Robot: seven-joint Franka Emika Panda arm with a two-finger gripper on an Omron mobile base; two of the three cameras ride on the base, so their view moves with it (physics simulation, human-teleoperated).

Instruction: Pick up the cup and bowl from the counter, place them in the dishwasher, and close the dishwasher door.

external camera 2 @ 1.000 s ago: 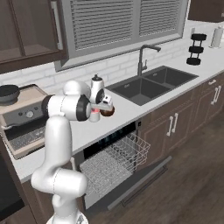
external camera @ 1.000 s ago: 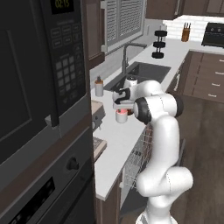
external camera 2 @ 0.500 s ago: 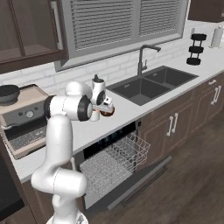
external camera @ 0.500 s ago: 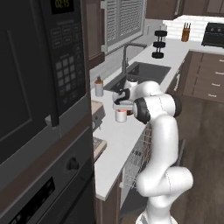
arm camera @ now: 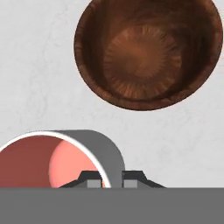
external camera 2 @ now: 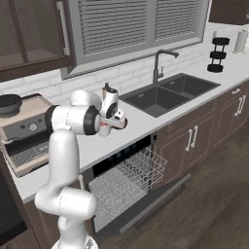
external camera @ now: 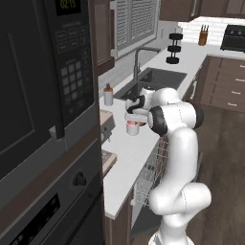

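Cup [arm camera: 61,159] sits at the lower left of the hand view, red inside facing the camera, pale wall on its right side. Pincer [arm camera: 113,178]: 2 dark fingertips stand 1 on each side of that wall, 1 inside the rim and 1 outside, pinching the cup's rim. In the left base view the cup [external camera: 132,127] hangs below the hand, over the worktop [external camera: 129,158]; whether it touches the surface cannot be told. Bowl [arm camera: 148,52], dark reddish-brown, rests upright on the worktop [arm camera: 35,87] near the cup, apart from it.

Right base view: pincer [external camera 2: 115,121] is held out over the worktop [external camera 2: 138,124], above the dishwasher [external camera 2: 124,160]. Dishwasher door [external camera 2: 155,202] is dropped open; pale wire rack [external camera 2: 129,177] is pulled out over it. Sink [external camera 2: 168,92] lies to the right, grey bottle [external camera 2: 109,92] behind the hand.
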